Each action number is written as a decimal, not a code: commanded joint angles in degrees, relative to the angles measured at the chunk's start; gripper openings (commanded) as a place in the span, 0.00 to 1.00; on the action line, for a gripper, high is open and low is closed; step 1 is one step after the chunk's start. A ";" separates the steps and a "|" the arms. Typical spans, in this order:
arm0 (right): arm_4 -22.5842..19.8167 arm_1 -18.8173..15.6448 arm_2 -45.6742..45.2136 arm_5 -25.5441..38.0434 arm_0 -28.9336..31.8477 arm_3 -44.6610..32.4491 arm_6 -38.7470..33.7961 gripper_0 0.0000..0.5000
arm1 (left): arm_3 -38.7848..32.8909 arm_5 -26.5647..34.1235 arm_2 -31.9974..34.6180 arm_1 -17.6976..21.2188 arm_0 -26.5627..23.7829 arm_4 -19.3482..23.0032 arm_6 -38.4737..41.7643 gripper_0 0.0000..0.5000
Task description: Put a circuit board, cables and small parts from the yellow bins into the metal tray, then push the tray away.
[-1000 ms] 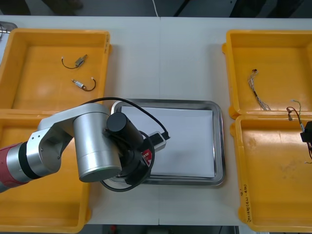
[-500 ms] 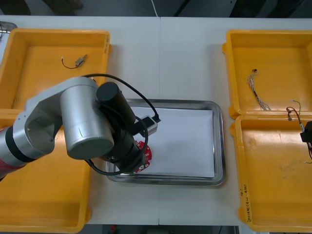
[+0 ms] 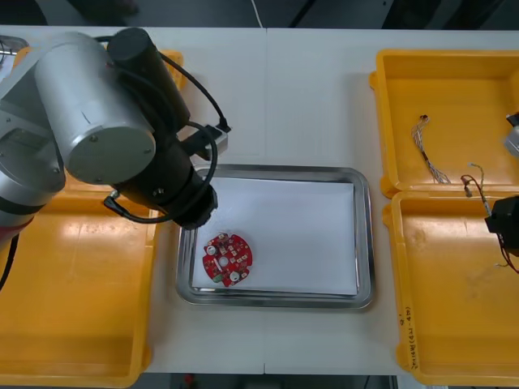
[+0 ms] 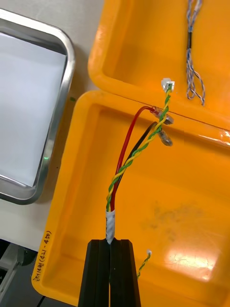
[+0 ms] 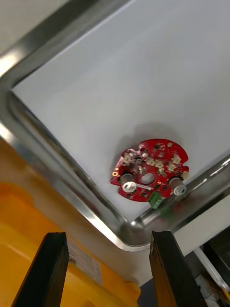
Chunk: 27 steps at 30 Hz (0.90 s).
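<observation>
A round red circuit board lies flat in the near left corner of the metal tray, which is white inside. My left gripper hangs open above the tray's corner, and the circuit board lies beyond its fingers, free of them. The bulky left arm covers the back left bin. Over the front right bin, my right gripper is shut on the white-taped end of a red and yellow cable, which hangs lifted off the bin floor. That cable also reaches up from the gripper at the right edge.
A twisted blue and white cable lies in the back right bin. The front left bin lies beside the tray. The tray's rim sits close to the right bins.
The left gripper rose and swung back to the left. The right gripper kept hold of the cable.
</observation>
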 commanded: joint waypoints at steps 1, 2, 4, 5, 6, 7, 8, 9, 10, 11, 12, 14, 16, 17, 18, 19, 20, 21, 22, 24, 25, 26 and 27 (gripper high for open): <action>-0.90 -2.46 3.33 0.21 -4.13 -1.58 2.56 0.00 | 3.31 1.06 5.64 -0.77 -2.98 0.40 5.41 1.00; -0.99 -2.37 4.12 0.21 -4.75 -1.58 2.56 0.00 | 4.80 1.15 6.43 -0.77 -3.42 0.05 5.59 1.00; -1.25 -2.37 5.53 0.21 -6.07 -1.58 2.56 0.00 | 7.44 1.32 7.39 -0.69 -4.56 -1.27 5.94 1.00; -1.34 -2.37 5.97 0.21 -6.42 -1.58 2.56 0.00 | 8.14 1.41 7.66 -0.69 -4.91 -1.62 5.94 1.00; -1.51 -2.37 6.94 0.21 -7.03 -1.58 2.56 0.00 | 9.64 1.67 7.92 -0.69 -5.53 -2.50 6.03 1.00; -1.60 -2.37 7.90 0.21 -7.91 -1.58 2.56 0.00 | 11.04 1.67 8.18 -0.69 -6.32 -3.12 6.03 1.00; -1.60 -2.37 8.43 0.21 -8.35 -1.58 2.56 0.00 | 11.83 1.67 8.36 -0.69 -6.67 -3.38 6.03 1.00; -1.60 -2.37 9.57 0.21 -9.05 -1.58 2.56 0.00 | 13.33 1.67 8.80 -0.69 -7.38 -3.73 6.11 1.00; -1.60 -2.46 10.19 0.21 -9.58 -1.58 2.56 0.00 | 14.21 1.67 9.06 -0.69 -7.73 -3.91 6.11 1.00; -1.51 -2.37 11.51 0.21 -10.46 -1.58 2.30 0.00 | 15.53 1.67 9.59 -0.69 -8.34 -4.26 6.11 1.00; -1.25 -2.46 12.91 0.21 -11.43 -1.58 2.30 0.00 | 16.93 1.67 10.47 -0.69 -8.96 -4.70 6.20 1.00; -0.81 -2.37 14.85 0.21 -12.83 -1.58 2.47 0.00 | 18.60 1.67 11.61 -0.69 -9.57 -5.32 6.20 1.00; -0.46 -2.37 17.75 0.21 -14.59 -1.58 2.56 0.00 | 20.54 1.67 13.46 -0.60 -10.19 -6.28 6.11 1.00; -0.37 -2.37 18.45 0.21 -15.03 -1.58 2.56 0.00 | 20.97 1.67 13.90 -0.51 -10.28 -6.55 6.20 1.00; -0.37 -2.37 19.86 0.21 -15.91 -1.58 2.56 0.00 | 21.59 1.76 14.78 -0.33 -10.45 -7.07 6.20 1.00; -0.37 -2.37 21.26 0.21 -16.79 -1.58 2.56 0.00 | 22.29 1.76 15.57 -0.33 -10.63 -7.69 6.20 1.00; -0.28 -2.37 21.88 0.21 -17.14 -1.58 2.56 0.00 | 22.56 1.67 15.92 -0.25 -10.63 -8.04 6.20 1.00; -0.20 -2.37 23.28 0.21 -17.93 -1.58 2.65 0.00 | 23.00 1.67 16.62 -0.25 -10.63 -8.92 6.20 1.00; -0.20 -2.37 24.78 0.21 -18.81 -1.58 2.74 0.00 | 23.52 1.67 17.41 -0.25 -10.72 -9.80 6.20 1.00; -0.11 -2.37 26.71 0.21 -19.95 -1.58 2.91 0.00 | 24.67 1.23 18.47 -0.25 -10.80 -10.41 6.29 1.00; -0.02 -2.28 28.21 0.21 -20.74 -1.58 3.09 0.00 | 25.37 0.88 19.08 -0.25 -10.80 -10.94 6.38 1.00; 0.33 -2.02 29.61 0.21 -21.53 -1.58 3.26 0.00 | 26.25 0.36 19.43 -0.25 -10.80 -11.38 6.38 1.00; 0.51 -1.76 30.23 0.21 -21.97 -1.58 3.35 0.00 | 26.60 0.09 19.52 -0.25 -10.89 -11.64 6.47 1.00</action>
